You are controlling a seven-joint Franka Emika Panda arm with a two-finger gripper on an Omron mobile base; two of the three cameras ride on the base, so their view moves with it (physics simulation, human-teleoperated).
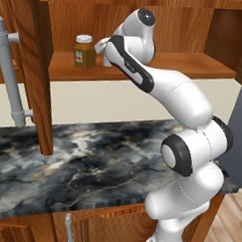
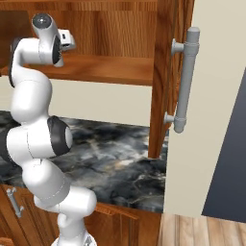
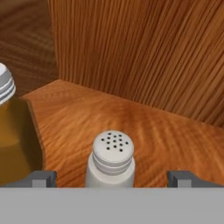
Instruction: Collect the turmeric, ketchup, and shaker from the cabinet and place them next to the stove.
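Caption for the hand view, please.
Open gripper straddling the shaker on the cabinet shelf, turmeric jar beside it.

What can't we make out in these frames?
- Ketchup: none visible on the cabinet shelf; the arm may be hiding it in both base views.
- Shaker: base hidden behind the gripper's grey body in the hand view.
- Turmeric: label too small to read in the left base view; cropped by the hand view's left edge.
- Stove: outside every frame.

Turmeric [image 1: 84, 52], amber jar with white lid, stands upright on the cabinet [image 1: 160, 65] shelf; the small white shaker [image 3: 111, 159] stands upright just right of it.
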